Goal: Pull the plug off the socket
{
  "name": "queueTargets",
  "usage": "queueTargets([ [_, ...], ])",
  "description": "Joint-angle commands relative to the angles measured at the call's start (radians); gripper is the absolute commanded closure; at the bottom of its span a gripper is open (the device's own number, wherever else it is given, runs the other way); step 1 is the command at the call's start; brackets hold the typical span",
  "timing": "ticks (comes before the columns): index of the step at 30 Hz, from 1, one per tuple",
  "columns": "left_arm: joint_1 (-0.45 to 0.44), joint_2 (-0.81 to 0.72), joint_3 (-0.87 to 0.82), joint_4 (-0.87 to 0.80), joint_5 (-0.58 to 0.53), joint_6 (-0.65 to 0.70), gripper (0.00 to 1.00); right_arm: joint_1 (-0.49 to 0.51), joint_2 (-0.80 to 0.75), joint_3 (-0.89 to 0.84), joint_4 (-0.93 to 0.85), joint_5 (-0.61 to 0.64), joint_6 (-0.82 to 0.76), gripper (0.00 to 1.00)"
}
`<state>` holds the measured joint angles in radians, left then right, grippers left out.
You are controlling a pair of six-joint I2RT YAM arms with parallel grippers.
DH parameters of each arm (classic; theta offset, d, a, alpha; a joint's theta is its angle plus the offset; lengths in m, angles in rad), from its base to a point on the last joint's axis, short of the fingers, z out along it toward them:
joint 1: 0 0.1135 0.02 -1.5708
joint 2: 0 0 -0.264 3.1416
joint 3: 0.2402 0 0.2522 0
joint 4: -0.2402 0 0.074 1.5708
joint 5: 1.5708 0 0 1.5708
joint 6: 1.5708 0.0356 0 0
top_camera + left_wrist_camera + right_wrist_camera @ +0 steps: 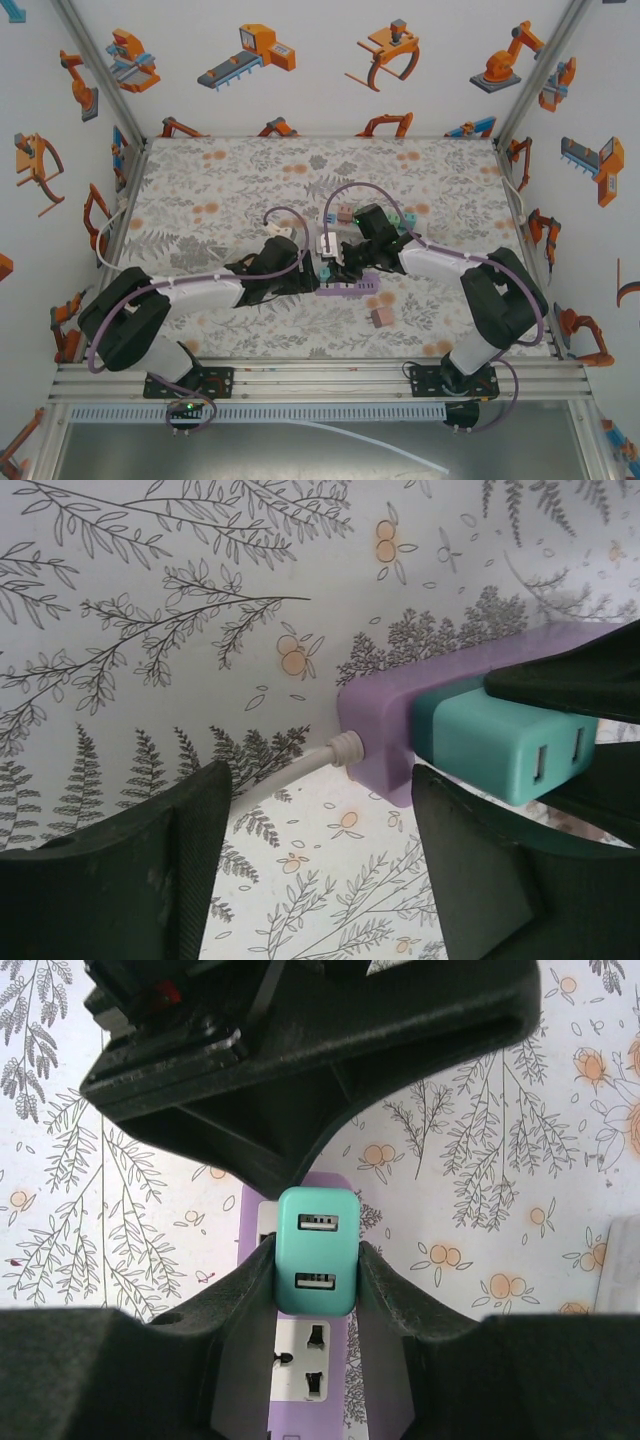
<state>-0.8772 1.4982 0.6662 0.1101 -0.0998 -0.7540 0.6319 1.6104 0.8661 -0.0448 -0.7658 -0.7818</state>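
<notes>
A purple socket strip (350, 288) lies mid-table with a teal two-port USB plug (316, 1250) seated in it. My right gripper (316, 1248) is shut on the plug, one finger pressed against each side. An empty outlet (312, 1360) shows just below the plug. In the left wrist view the strip's cable end (380, 720) and the plug (480, 742) sit just ahead of my left gripper (320, 780). Its fingers stand apart with bare table between them. The white cable (290, 770) leaves the strip's end toward the left finger.
Both arms meet at the table's middle, the left gripper (312, 275) beside the right one (342, 262). Loose adapters lie around: a white one (327, 243), a pink cube (380, 316) near the front, others (405, 220) behind the right arm. Patterned walls enclose the table.
</notes>
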Motion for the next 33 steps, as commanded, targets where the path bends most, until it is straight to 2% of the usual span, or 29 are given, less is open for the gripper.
queueTargets([
  [1,-0.015,0.047,0.016,-0.135,-0.040,0.018,0.35,0.009,-0.001,0.027,0.042,-0.053,0.022,0.70],
  [12,-0.026,0.079,0.020,-0.168,-0.081,-0.016,0.36,0.010,-0.039,0.017,0.069,-0.062,0.053,0.74],
  [25,-0.029,0.039,0.033,-0.189,-0.093,-0.024,0.37,0.011,-0.119,-0.012,0.085,-0.028,0.060,0.75],
  [29,-0.031,-0.012,0.046,-0.202,-0.086,-0.022,0.37,0.011,-0.164,-0.032,0.130,-0.007,0.136,0.78],
  [33,-0.034,-0.079,0.080,-0.230,-0.090,0.005,0.36,0.011,-0.242,-0.072,0.224,0.054,0.316,0.80],
])
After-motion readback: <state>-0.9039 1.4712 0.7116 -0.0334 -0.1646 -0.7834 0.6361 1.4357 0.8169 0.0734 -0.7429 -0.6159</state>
